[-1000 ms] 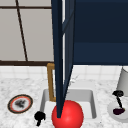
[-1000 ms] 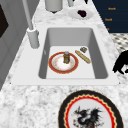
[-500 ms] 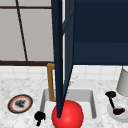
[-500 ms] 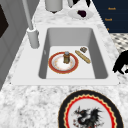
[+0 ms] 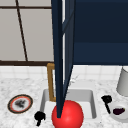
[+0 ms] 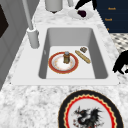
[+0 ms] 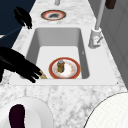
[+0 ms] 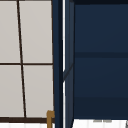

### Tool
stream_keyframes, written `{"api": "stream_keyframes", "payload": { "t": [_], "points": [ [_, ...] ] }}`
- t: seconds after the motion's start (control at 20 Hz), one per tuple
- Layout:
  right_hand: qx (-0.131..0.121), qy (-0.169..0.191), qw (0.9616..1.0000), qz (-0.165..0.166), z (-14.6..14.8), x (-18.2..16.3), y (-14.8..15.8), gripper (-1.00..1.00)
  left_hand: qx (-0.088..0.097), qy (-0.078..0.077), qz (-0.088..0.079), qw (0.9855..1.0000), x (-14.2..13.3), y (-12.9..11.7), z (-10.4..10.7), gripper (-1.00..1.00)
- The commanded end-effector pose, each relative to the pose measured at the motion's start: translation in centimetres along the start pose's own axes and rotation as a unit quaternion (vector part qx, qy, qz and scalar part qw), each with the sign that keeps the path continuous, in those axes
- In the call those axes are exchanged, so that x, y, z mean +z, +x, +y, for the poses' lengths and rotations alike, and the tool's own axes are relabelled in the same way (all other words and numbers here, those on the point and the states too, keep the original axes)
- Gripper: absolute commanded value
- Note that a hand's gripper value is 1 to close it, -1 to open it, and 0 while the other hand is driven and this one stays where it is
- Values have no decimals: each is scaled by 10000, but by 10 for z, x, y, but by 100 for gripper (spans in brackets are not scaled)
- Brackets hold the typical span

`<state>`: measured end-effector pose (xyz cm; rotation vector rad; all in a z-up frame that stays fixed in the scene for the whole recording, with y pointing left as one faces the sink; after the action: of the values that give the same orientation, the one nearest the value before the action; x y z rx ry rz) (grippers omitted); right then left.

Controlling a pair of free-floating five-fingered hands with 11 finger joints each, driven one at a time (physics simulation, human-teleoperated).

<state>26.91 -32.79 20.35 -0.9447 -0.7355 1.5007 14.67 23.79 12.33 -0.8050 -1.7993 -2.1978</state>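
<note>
Currently the right hand (image 5: pixel 107 99) hovers over the counter (image 5: pixel 22 85) at the right edge of the sink (image 5: pixel 82 93), just beside a white bowl (image 5: pixel 119 113) holding a dark purple item (image 5: pixel 118 111). In the right side view the same hand (image 7: pixel 15 63) reaches over the sink's near rim, fingers (image 7: pixel 33 72) extended and relaxed, holding nothing; the fingertips are well away from a tan stick-shaped item (image 7: pixel 43 74) on the sink floor.

The left hand (image 5: pixel 39 116) hangs at the sink's front-left corner, near a patterned plate (image 5: pixel 20 103) on the counter. Whether its fingers are curled cannot be told.

Inside the sink, 1 red-rimmed plate (image 6: pixel 63 62) carries a small brown jar (image 6: pixel 66 57), standing upright. The tan stick (image 6: pixel 82 56) lies just beside the plate, with a small dark piece (image 6: pixel 83 49) near its far end. The faucet (image 6: pixel 32 37) stands on the sink's back edge. In the front view, 1 open dark-blue cabinet door (image 5: pixel 61 57) and a red ball (image 5: pixel 67 115) stand before the sink.
</note>
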Motion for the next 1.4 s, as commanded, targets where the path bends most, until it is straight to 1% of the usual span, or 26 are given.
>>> {"api": "stream_keyframes", "payload": {
  "t": [0.0,0.15,0.2,0.25,0.3,0.4,0.55,0.75,0.95,1.0,1.05,1.15,1.2,1.25,1.3,1.35],
  "points": [
    [62,-354,9993,99,7,18,13,-100,0,0,0,10000,0,0,0,0],
    [16,-397,9992,55,12,27,23,-100,0,0,0,10000,0,0,0,0],
    [-81,-325,9994,-17,13,28,26,-100,0,0,0,10000,0,0,0,0],
    [-151,-341,9993,-54,14,32,29,-100,0,0,0,10000,0,0,0,0],
    [-135,-292,9995,-56,15,35,32,-100,0,0,0,10000,0,0,0,0],
    [-134,-366,9992,-44,20,43,39,-100,0,0,0,10000,0,0,0,0],
    [-40,-578,9983,19,38,67,48,-100,0,0,0,10000,0,0,0,0],
    [-28,-854,9963,25,52,93,60,-100,0,0,0,10000,0,0,0,0],
    [-17,-949,9955,19,65,116,77,-100,0,0,0,10000,0,0,0,0],
    [20,-916,9958,-11,66,119,84,-100,0,0,0,10000,0,0,0,0],
    [22,-806,9967,-29,64,119,86,-100,0,0,0,10000,0,0,0,0],
    [9,-730,9973,3,63,113,83,-100,0,0,0,10000,0,0,0,0],
    [-1,-703,9975,-8,64,113,80,-100,0,0,0,10000,0,0,0,0],
    [1,-684,9976,-69,69,110,83,-100,0,0,0,10000,0,0,0,0],
    [91,-747,9967,-304,69,110,84,-100,0,0,0,10000,0,0,0,0],
    [232,-828,9958,-298,68,112,86,-100,0,0,0,10000,0,0,0,0]
  ]
}}
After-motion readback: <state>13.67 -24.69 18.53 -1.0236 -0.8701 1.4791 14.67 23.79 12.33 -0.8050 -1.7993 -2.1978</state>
